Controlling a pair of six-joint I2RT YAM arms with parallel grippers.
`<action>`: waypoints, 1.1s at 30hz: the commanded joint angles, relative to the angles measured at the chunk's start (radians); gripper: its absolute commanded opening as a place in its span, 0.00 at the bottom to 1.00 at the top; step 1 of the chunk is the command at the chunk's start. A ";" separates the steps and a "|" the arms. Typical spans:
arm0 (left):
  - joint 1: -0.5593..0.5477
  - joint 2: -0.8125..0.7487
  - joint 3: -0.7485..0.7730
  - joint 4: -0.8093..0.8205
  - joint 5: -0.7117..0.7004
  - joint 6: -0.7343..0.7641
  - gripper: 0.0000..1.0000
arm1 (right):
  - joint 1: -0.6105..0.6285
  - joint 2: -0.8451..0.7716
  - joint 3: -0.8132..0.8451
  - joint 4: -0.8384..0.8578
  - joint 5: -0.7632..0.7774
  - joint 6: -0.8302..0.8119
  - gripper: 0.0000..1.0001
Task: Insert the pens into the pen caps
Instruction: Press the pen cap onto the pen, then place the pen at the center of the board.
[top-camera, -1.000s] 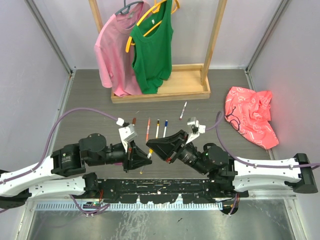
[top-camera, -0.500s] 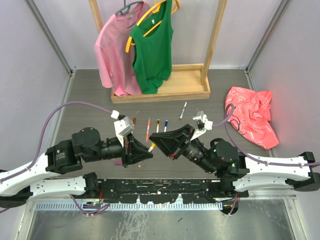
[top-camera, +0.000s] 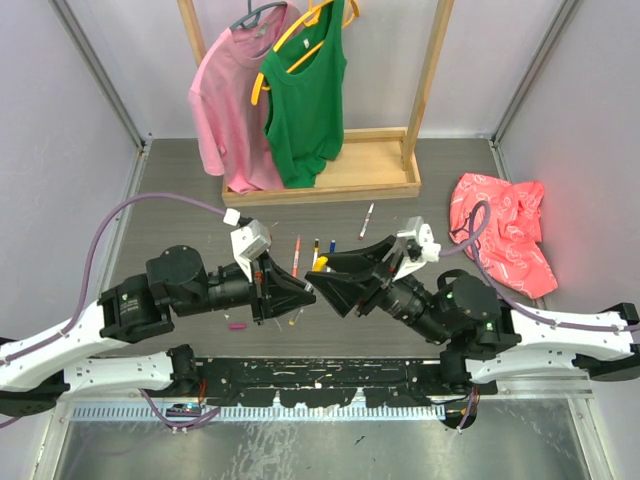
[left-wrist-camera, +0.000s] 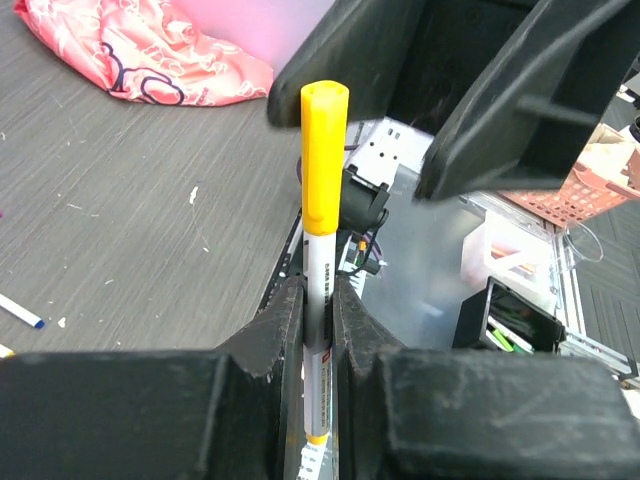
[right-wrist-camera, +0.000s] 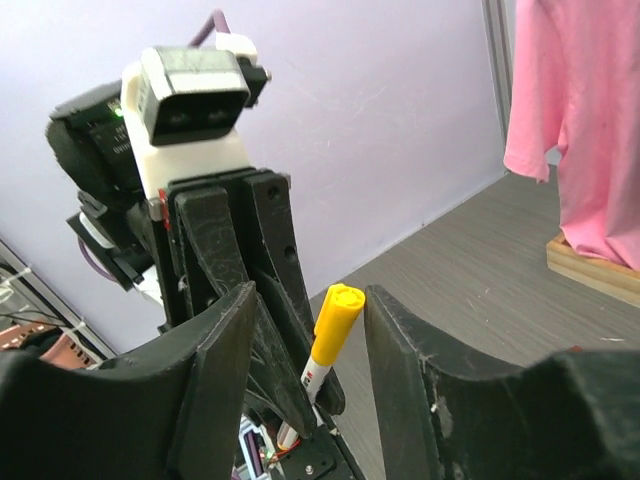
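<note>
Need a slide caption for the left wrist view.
Left tool clamps a white pen, yellow cap on top; right tool open around the cap.

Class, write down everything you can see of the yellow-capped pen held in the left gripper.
The yellow-capped pen is slim, with a white plastic-looking barrel bearing small print and a yellow band near its lower end. Its glossy yellow cap sits on the top end. The left gripper pinches the barrel below the cap, which points away from it. The right gripper is open, its fingers flanking the cap without touching it.
</note>
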 joint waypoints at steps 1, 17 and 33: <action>0.003 -0.020 0.007 0.053 0.016 -0.011 0.00 | 0.006 -0.086 -0.003 0.032 0.041 -0.028 0.54; 0.003 -0.101 -0.076 -0.037 -0.193 -0.011 0.00 | 0.006 -0.222 -0.193 -0.343 0.414 0.231 0.99; 0.292 0.081 -0.139 -0.215 -0.281 -0.160 0.00 | -0.641 0.115 -0.227 -0.438 -0.197 0.392 1.00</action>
